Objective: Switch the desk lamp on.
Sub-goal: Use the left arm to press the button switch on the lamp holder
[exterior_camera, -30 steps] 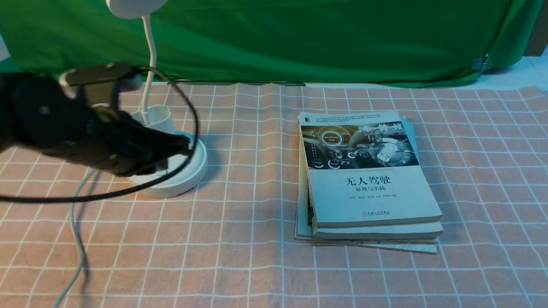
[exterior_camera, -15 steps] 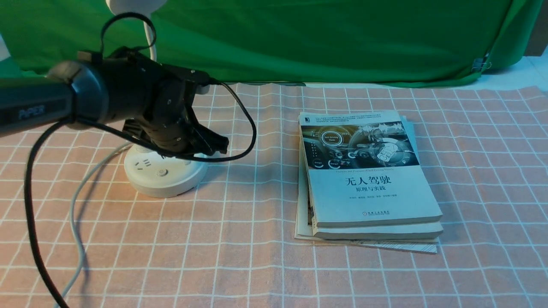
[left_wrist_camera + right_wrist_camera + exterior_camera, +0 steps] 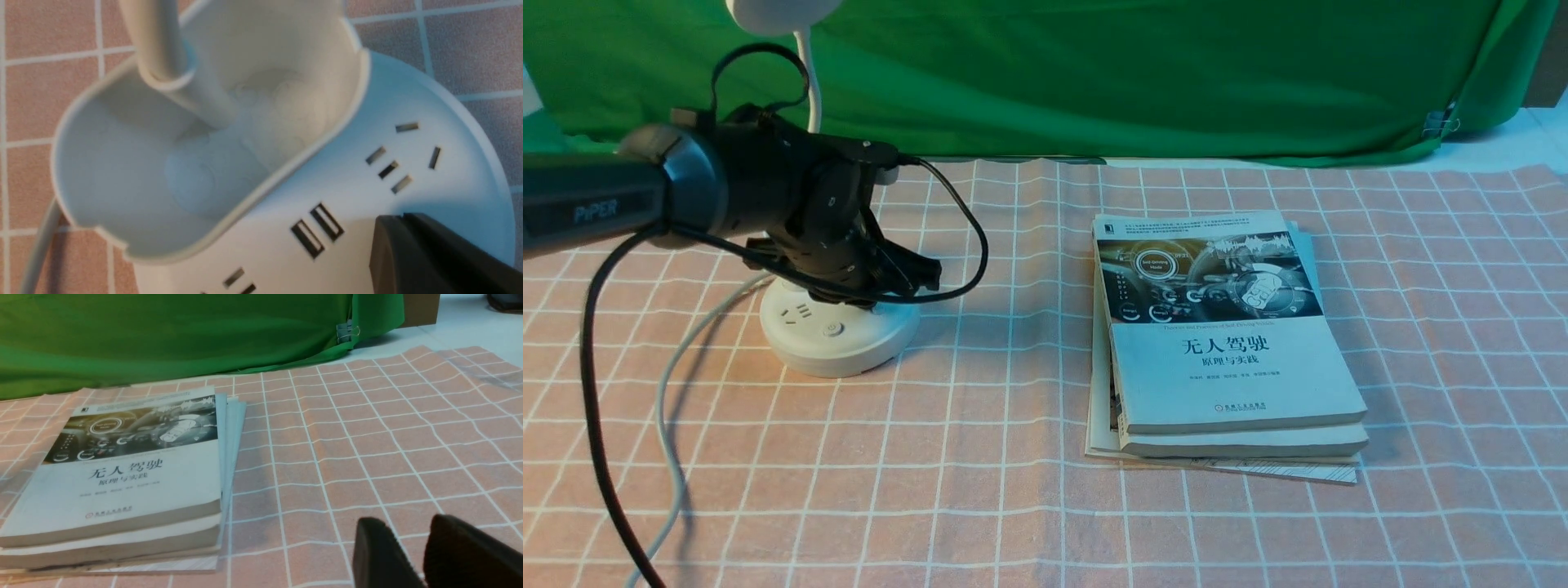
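Note:
The white desk lamp stands at the left; its round base (image 3: 849, 343) shows a socket and a round button (image 3: 832, 329). The thin gooseneck (image 3: 809, 82) rises to the head (image 3: 780, 12), cut off by the top edge. My left gripper (image 3: 929, 273) is shut and empty, just above the base's right rear part. In the left wrist view its tips (image 3: 402, 218) hover over the base (image 3: 408, 102) beside two USB ports (image 3: 316, 230), near the cup holder (image 3: 122, 171). My right gripper (image 3: 404, 520) is open and empty, low over the cloth.
A stack of books (image 3: 1225, 343) lies at the middle right, also in the right wrist view (image 3: 122, 469). The lamp's grey cord (image 3: 666, 425) and my arm's black cable (image 3: 592, 392) trail at the front left. A green curtain (image 3: 1135, 73) hangs along the back.
My left arm has come down towards the lamp base and swung back, uncovering the socket and button. It has then drawn slightly left. The cloth by the base looks warmer lit.

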You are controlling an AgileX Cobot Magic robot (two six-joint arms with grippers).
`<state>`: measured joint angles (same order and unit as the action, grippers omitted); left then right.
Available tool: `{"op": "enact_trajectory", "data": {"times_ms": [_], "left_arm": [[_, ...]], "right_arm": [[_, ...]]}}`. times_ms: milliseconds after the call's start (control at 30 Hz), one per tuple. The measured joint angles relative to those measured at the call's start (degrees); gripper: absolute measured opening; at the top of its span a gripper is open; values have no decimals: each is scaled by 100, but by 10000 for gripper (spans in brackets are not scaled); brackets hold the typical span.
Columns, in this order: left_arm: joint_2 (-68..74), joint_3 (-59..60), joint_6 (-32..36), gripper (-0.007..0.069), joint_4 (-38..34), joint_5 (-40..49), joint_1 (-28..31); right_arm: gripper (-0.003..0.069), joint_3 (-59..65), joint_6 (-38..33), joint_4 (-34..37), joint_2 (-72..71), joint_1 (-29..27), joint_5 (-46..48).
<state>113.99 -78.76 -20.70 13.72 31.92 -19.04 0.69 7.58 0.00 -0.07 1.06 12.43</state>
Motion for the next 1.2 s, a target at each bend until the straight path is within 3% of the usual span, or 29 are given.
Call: {"op": "enact_trajectory", "data": {"times_ms": [667,1200], "left_arm": [[-260,0,230,21,-653,6,0],[-33,38,282,21,-696,-17,0]], "right_arm": [[238,0,0,0,0,0,0],[238,0,0,0,0,0,0]]}}
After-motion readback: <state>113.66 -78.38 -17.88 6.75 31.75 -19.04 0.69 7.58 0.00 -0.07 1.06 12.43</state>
